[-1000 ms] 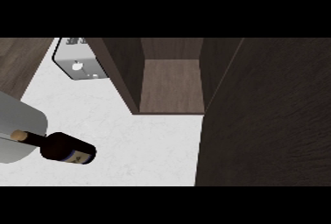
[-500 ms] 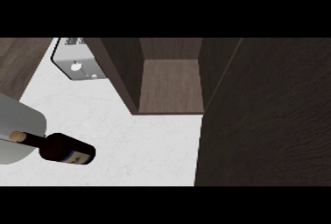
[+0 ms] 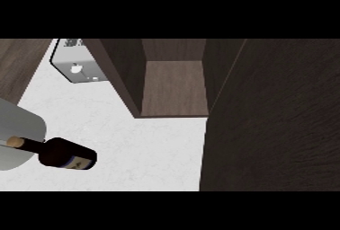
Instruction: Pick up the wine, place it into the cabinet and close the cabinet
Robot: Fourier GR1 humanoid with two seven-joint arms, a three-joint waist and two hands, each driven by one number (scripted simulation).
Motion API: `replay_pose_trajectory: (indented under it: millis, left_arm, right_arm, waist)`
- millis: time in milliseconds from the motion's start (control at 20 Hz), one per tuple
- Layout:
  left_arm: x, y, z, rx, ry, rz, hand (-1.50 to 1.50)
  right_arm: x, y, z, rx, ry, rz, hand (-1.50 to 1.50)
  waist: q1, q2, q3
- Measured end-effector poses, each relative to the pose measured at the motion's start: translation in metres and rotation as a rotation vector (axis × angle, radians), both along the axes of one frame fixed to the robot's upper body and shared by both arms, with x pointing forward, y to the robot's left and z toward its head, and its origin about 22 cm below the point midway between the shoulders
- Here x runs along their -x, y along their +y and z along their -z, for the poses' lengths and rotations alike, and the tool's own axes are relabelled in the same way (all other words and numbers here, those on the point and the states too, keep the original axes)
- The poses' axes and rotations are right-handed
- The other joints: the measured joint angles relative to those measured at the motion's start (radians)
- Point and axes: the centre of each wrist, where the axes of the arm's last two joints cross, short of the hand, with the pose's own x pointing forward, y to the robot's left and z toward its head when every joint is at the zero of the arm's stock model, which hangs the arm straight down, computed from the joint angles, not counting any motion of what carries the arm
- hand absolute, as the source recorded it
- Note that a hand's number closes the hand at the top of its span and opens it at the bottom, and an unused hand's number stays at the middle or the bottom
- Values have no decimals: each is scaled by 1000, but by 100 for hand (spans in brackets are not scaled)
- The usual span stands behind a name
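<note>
While no robot hand shows, wine bottle (image 3: 63,155) lies on counter (image 3: 146,143).

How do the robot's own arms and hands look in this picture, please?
No piece of forearm shows in the head view. Neither hand shows, and nothing of either arm.

A: What lies on the white speckled stone bench (image 3: 153,148)?
B: A silver metal box-shaped appliance (image 3: 76,67) stands at the bench's far left corner, beside a brown wooden wall panel (image 3: 23,67).
</note>
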Motion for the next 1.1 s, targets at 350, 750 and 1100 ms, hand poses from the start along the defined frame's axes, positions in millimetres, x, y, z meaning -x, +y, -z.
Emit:
replay_pose_trajectory:
  millis: [350,750,1100]
  left_arm:
    - [-14,6,25,-64,33,-34,-150]
    - [-46,1,69,-130,69,-30,-150]
    - [-66,-6,124,-172,104,-68,-150]
  right_arm:
    - [3,-1,5,-11,-3,12,-150]
    - [3,-3,6,6,-12,10,-150]
    - [3,-8,10,15,-23,25,-150]
  waist:
    - [-2,1,0]
    - [-6,3,0]
    - [-6,4,0]
